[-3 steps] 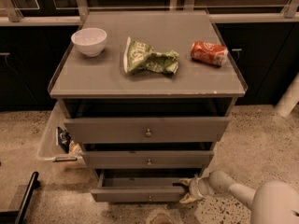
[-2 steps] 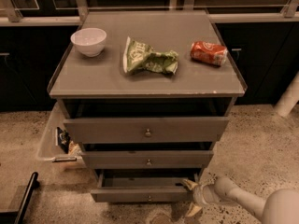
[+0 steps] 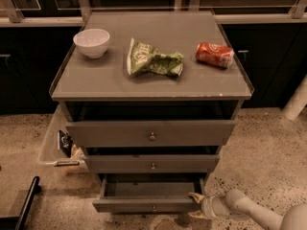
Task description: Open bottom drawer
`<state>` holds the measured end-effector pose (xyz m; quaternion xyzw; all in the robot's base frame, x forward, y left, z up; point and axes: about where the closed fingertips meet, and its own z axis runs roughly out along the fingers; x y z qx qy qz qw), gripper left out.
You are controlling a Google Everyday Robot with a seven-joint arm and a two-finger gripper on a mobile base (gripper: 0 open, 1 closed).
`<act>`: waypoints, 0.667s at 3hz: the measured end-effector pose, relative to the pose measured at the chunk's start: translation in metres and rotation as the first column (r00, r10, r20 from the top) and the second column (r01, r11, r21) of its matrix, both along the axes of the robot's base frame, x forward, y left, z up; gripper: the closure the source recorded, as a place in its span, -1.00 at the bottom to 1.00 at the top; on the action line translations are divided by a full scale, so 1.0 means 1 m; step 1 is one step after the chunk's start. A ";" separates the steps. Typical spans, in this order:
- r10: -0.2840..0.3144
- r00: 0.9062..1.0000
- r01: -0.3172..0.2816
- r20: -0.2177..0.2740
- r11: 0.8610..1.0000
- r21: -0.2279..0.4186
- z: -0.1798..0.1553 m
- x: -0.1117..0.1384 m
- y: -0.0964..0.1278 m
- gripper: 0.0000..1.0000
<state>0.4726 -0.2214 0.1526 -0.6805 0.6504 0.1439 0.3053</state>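
Gripper sits low at the right end of the bottom drawer front, touching it and well off the centre knob; it's partly open and closing, can't tell whether it has the panel. Drawer is lowest of three, partly out under the middle drawer. Risk: an off-centre pull racks it so it binds, or contact slips off the corner.
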 end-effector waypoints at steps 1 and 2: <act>0.000 1.000 0.000 0.000 1.000 0.000 0.004 0.001 0.000 0.68; 0.000 1.000 0.000 0.000 1.000 0.000 0.008 0.001 0.000 1.00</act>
